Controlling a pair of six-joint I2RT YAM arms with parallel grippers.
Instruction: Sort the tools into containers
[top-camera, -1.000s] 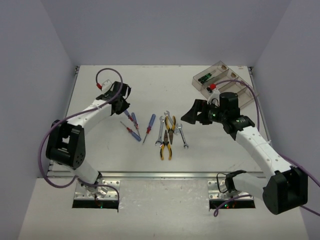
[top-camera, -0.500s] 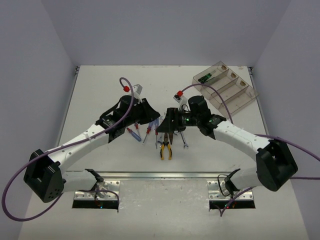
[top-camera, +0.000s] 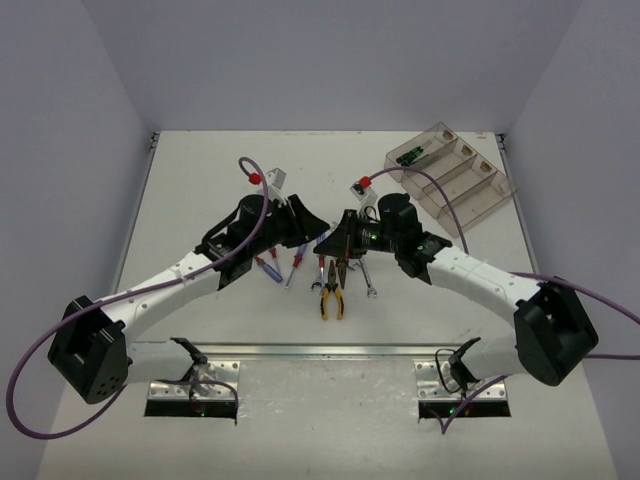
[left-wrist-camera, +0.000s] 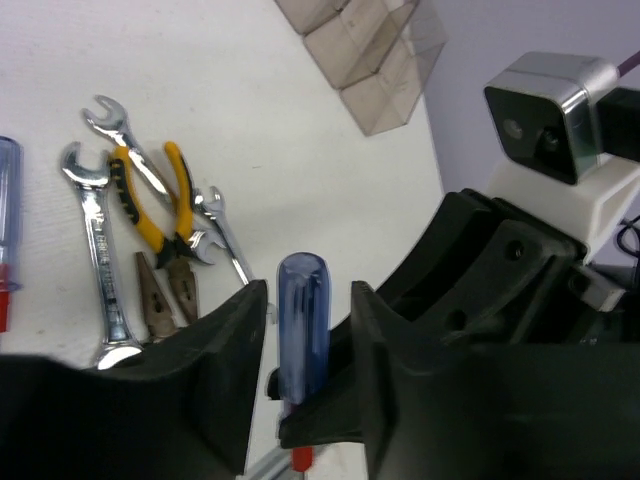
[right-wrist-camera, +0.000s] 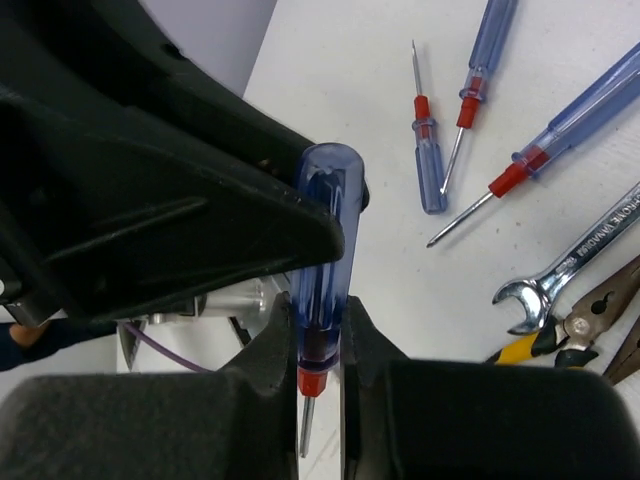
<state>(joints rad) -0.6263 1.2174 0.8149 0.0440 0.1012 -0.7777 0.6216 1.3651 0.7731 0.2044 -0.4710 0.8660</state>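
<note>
Blue screwdriver (right-wrist-camera: 320, 250) up off table (top-camera: 200, 190), L claw (left-wrist-camera: 305, 300) letting go of its see-thru handle, R claw (right-wrist-camera: 312, 345) pinching tight lower by red ring, other tools (top-camera: 331, 296) lying under, bin tray (top-camera: 470, 190) far back-right.

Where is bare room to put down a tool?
Free: the far-left table patch between the left arm and the wall; the far strip left of the tray. Crowded: the centre, where left end effector lets go and right end effector holds the blue screwdriver by the pliers.
</note>
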